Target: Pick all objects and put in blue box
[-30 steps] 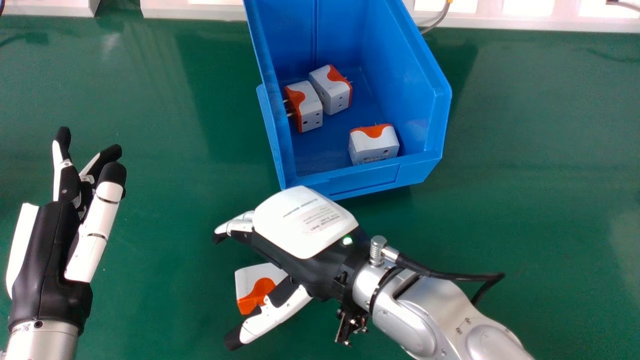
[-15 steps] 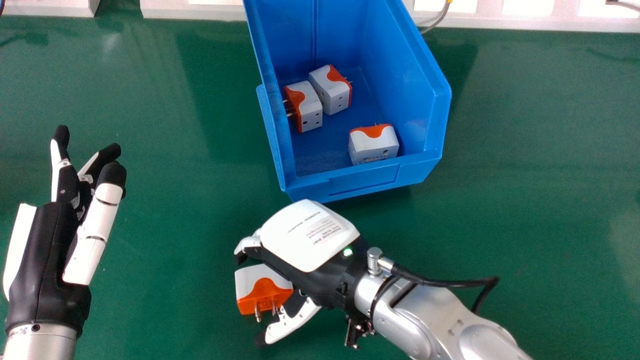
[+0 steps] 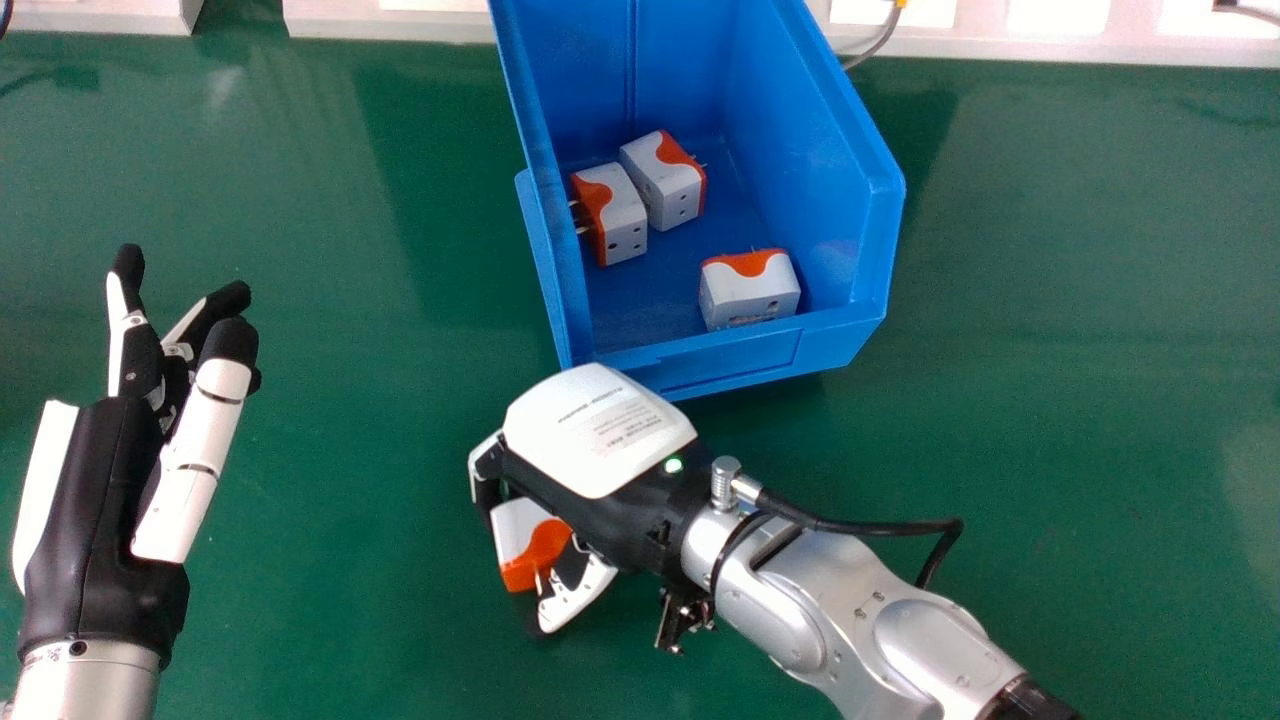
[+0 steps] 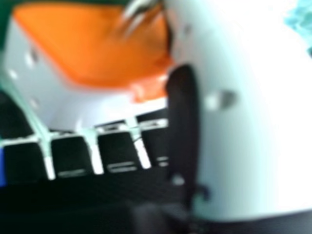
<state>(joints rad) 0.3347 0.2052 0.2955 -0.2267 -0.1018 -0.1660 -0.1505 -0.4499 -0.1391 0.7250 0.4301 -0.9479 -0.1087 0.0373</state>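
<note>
Green tabletop (image 3: pixel 350 470) under the whole job, a bit shiny, w/ darker patches either side of the bin; along its far edge runs a white strip (image 3: pixel 390 22), w/ a grey cable (image 3: pixel 878 45) just R of the bin. Nearest the robot, one white-and-orange adapter (image 3: pixel 518 532) is in the R hand (image 3: pixel 610 480), outside the bin, nr its front L corner. Fingers are curled round it, thumb on the other side; the R hand view has its metal prongs (image 4: pixel 139 10) on the orange face, close to the thumb. Can't tell if it touches the table.

Just beyond: blue box (image 3: pixel 730 352), open top, low front lip, tall sides. Three more adapters inside, all on the floor: one by the L wall (image 3: pixel 622 215), prongs toward that wall; a 2nd (image 3: pixel 672 185) right beside it; a 3rd (image 3: pixel 750 295) nr the front lip, apart from that pair. Over at far L, the L hand (image 3: pixel 105 520) hangs loose, fingers mostly straight.
</note>
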